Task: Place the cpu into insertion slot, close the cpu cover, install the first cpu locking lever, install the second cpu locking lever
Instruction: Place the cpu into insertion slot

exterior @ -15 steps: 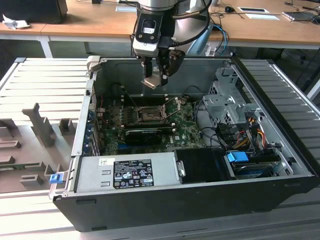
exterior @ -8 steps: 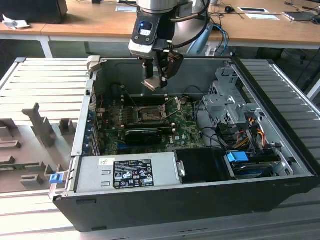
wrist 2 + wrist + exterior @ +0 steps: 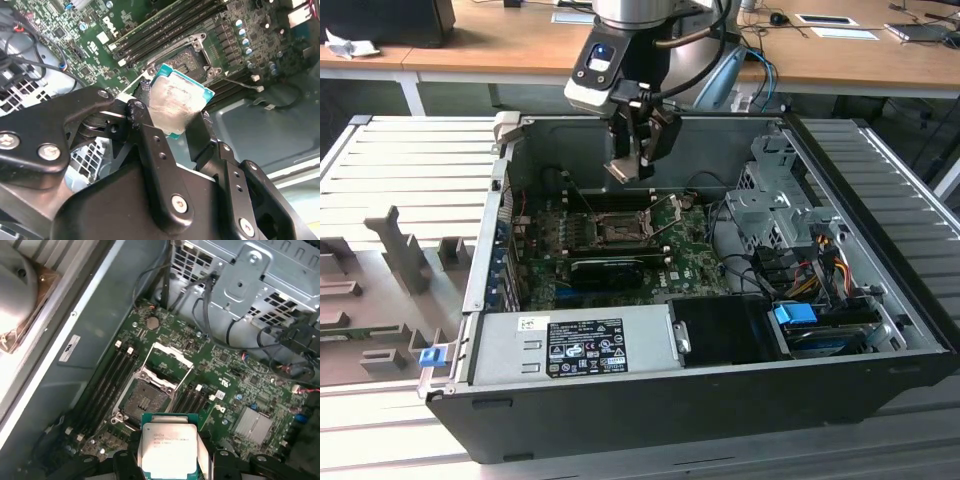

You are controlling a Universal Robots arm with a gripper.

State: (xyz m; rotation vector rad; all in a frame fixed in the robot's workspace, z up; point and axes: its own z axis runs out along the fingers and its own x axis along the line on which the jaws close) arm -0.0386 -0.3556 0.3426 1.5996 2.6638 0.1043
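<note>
Black metal fingers (image 3: pixel 155 150) clenched on edges of small square silver-faced cpu (image 3: pixel 177 102), held above open black square insertion slot (image 3: pixel 145 402). Light, stiff, underside probably fragile; edge grip suits.

In the exterior view, the arm (image 3: pixel 638 10) is cut off at the 12 o'clock edge. In the second wrist view, the cpu (image 3: pixel 175 102) hides part of the insertion slot (image 3: pixel 187 57).

Insertion slot (image 3: pixel 144 402) clear above; cpu cover (image 3: pixel 172 354) raised at edge.
</note>
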